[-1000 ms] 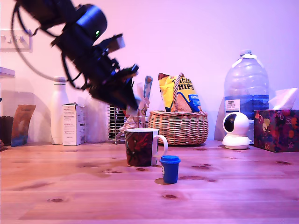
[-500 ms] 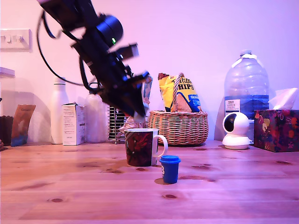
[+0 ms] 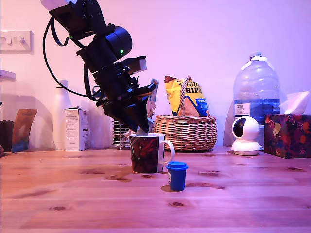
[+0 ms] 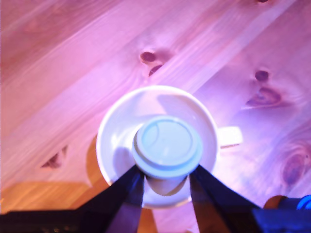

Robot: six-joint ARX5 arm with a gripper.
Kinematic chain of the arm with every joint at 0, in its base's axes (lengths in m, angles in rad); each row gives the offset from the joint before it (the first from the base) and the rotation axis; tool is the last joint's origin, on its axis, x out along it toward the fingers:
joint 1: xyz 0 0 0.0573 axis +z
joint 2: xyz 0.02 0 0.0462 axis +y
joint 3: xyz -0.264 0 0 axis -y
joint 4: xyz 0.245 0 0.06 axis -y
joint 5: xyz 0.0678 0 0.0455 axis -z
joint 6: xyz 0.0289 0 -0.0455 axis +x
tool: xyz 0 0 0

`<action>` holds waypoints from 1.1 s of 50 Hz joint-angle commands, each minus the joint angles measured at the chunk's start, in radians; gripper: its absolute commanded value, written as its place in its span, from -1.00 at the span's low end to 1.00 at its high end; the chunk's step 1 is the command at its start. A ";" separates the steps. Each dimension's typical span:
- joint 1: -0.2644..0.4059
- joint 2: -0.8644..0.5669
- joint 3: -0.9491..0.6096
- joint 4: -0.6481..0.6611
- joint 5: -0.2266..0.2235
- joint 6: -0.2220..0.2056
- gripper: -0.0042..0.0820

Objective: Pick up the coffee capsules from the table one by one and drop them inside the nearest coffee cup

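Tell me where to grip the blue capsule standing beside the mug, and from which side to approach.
Grip the blue capsule on its tapered body just under the wider rim, coming down from above. It stands upright on the table, so the rim should stop it slipping. Place the fingers front and back: the mug stands close on the exterior view's left.

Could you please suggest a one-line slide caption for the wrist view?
Gripper holding a coffee capsule directly above the open coffee cup on the wooden table.

Gripper (image 3: 141,129) hangs over the mug (image 3: 146,153) (blue capsule (image 3: 177,175) beside).
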 commanded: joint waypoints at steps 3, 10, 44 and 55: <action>-0.008 0.030 0.012 0.002 0.002 0.009 -0.45; -0.008 0.030 0.012 0.002 0.002 0.009 -0.45; -0.007 -0.076 0.017 -0.021 -0.016 0.016 0.31; -0.008 -0.133 0.017 -0.093 0.066 0.017 -0.79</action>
